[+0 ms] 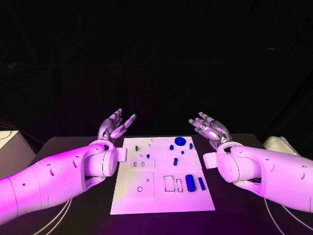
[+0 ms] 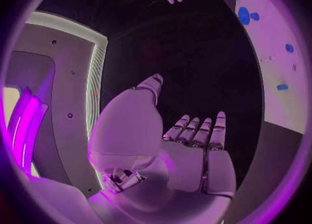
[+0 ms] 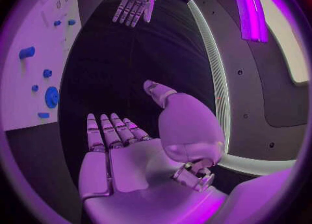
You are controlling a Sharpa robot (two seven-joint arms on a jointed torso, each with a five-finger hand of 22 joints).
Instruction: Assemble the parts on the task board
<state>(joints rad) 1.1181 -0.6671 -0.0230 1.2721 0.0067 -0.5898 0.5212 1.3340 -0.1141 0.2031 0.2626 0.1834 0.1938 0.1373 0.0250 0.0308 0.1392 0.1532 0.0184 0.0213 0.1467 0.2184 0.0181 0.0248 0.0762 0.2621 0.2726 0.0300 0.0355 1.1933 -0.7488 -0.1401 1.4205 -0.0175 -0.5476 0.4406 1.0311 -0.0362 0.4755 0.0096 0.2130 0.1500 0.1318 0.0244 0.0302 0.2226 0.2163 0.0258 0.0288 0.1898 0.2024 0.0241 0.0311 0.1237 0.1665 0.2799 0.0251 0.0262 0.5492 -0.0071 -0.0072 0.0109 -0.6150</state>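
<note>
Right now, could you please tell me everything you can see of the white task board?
The task board is a flat white rectangular plate lying on the black table, between the two arms. Its surface carries small outlined recesses and holes. Several small blue parts sit on it, among them a round disc near the far edge and a thicker cylinder nearer the robot. Neither the left hand nor the right hand touches it; both are raised, open and holding nothing.

The head camera looks down from high up at the tabletop [image 1: 72, 144] and the white task board [image 1: 160, 196]. Each wrist camera sits close behind its own robot hand. All 3 views share the board.
</note>
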